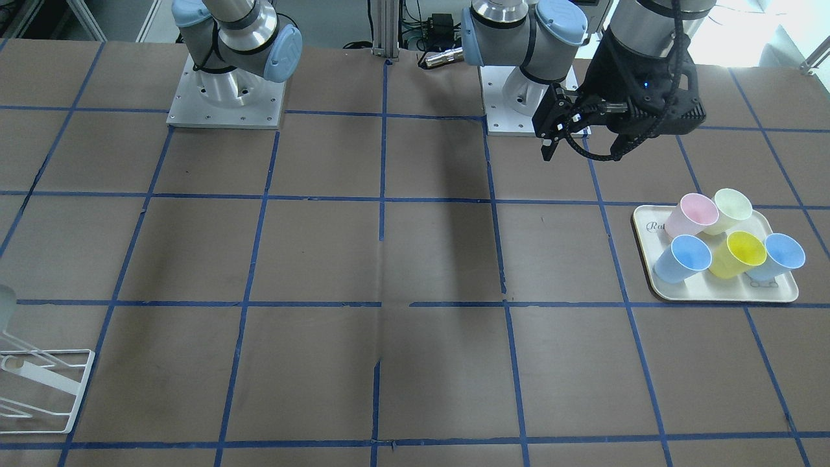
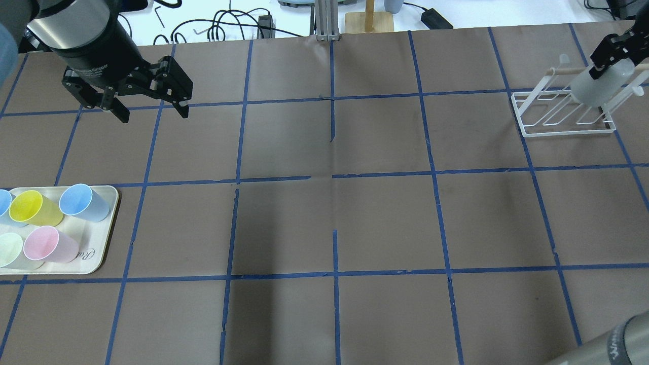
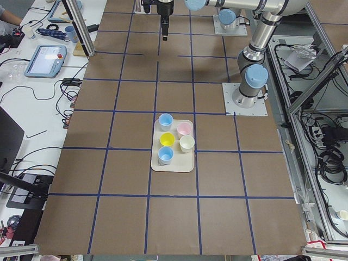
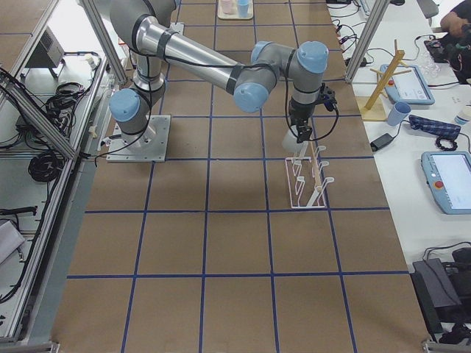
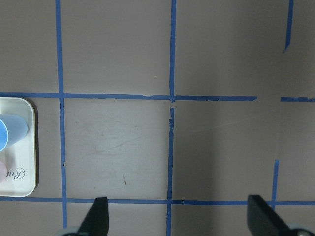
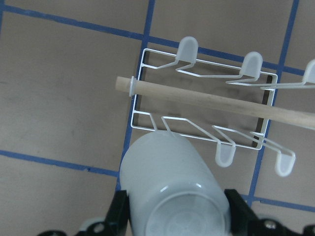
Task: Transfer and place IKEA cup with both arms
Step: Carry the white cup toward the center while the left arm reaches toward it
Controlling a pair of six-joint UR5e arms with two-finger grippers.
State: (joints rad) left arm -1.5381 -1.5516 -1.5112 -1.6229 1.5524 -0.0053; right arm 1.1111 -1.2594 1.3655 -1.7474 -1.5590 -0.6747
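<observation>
The light-grey IKEA cup point(image 2: 598, 86) is held by my right gripper point(image 2: 608, 58), which is shut on it over the end of the white wire rack point(image 2: 563, 129). In the right wrist view the cup point(image 6: 172, 187) sits between the two black fingers point(image 6: 118, 211), base toward the camera, mouth toward the rack point(image 6: 142, 88). I cannot tell whether it touches a peg. My left gripper point(image 2: 149, 109) is open and empty above the table, far from the cup. The left wrist view shows its spread fingertips point(image 5: 98, 216) over bare table.
A cream tray point(image 2: 96, 253) with pink, yellow, pale green and blue cups lies at the table's left end, on the right in the front view point(image 1: 713, 292). A wooden dowel point(image 6: 197, 98) runs along the rack. Both arm bases point(image 1: 227, 97) stand at the table's robot side.
</observation>
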